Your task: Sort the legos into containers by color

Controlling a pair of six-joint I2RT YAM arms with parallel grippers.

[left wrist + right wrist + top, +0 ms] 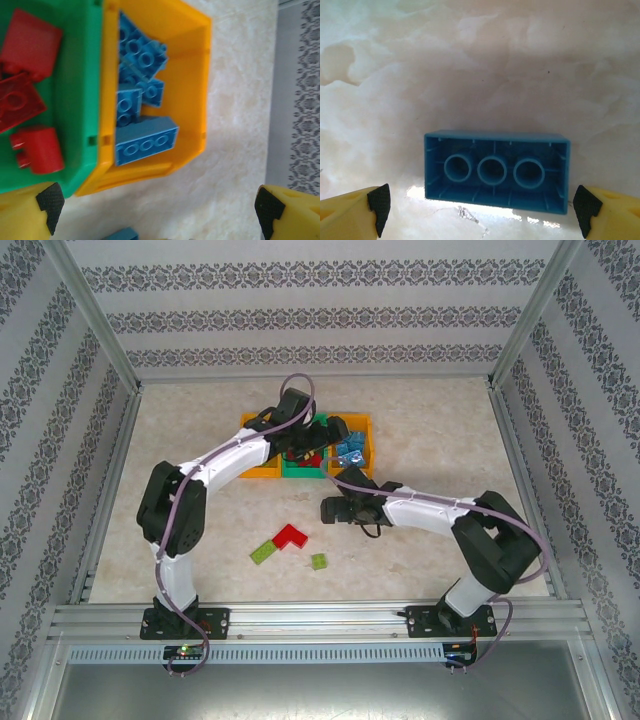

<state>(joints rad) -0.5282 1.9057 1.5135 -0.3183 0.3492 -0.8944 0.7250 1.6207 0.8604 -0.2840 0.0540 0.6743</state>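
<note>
Under my right claw (pixel 481 214), spread wide and empty, a blue brick (pixel 496 172) lies upside down on the table (pixel 480 60). Next I should drop, pinch it, and carry it to the far orange bin (pixel 195 90) with the blues. My left claw (pixel 155 206) hangs there, spread and empty.

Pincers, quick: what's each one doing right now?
Left pincer: open, holding nothing.
Right pincer: open; a blue brick lies upside down in the gap, not gripped.

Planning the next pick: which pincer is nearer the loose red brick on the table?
Right. The right pincer hovers just right of and slightly beyond the red brick; the left pincer is farther back, at the bins.
</note>
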